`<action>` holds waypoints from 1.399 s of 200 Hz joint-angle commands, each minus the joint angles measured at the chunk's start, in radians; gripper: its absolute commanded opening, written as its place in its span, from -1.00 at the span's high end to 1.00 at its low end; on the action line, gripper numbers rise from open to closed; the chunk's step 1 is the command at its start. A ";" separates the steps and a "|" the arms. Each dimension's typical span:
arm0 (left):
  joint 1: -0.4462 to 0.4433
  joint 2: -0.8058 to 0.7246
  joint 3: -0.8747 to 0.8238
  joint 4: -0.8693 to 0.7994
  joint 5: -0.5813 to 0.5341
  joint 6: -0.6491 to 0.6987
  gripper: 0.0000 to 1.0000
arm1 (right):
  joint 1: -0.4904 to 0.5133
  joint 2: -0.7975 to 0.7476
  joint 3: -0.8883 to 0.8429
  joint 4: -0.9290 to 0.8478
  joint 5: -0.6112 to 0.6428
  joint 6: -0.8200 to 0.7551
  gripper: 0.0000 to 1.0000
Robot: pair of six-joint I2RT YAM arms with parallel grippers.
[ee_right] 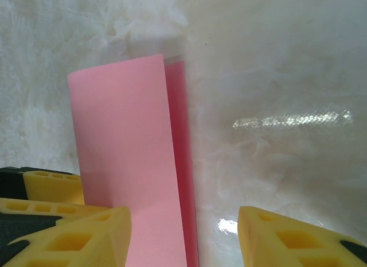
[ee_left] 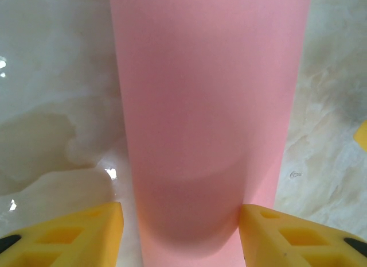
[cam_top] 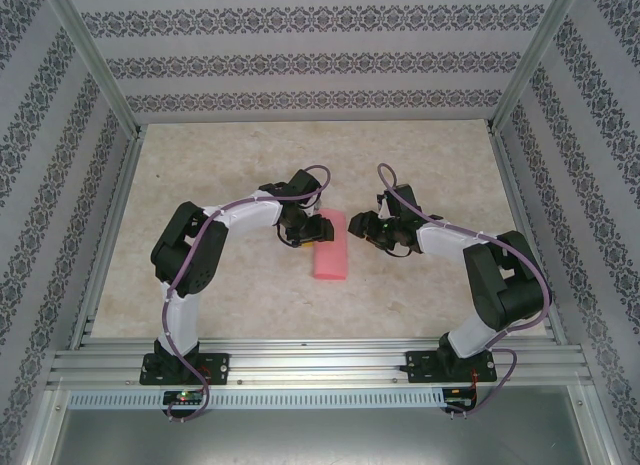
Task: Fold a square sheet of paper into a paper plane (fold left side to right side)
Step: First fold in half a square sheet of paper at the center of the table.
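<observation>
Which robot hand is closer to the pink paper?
Left. The left gripper sits over the middle of the pink paper, jaws open either side of it. The right gripper is just off its right edge.

The square sheet of paper (cam_top: 331,248) is plain pink. The table (cam_top: 420,295) is beige with pale marble veins. The gripper fingers (ee_left: 69,235) are yellow. The walls (cam_top: 300,65) carry grey ornamental stripes on white.

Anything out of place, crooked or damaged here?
Slightly. In the right wrist view the layers of the folded paper do not line up: a darker strip of the lower layer shows along one long edge. No tears visible; the table looks normal.
</observation>
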 commanded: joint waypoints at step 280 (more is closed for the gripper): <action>-0.022 0.066 0.045 -0.035 0.003 0.044 -0.10 | 0.022 0.019 0.021 0.032 0.002 0.013 -0.02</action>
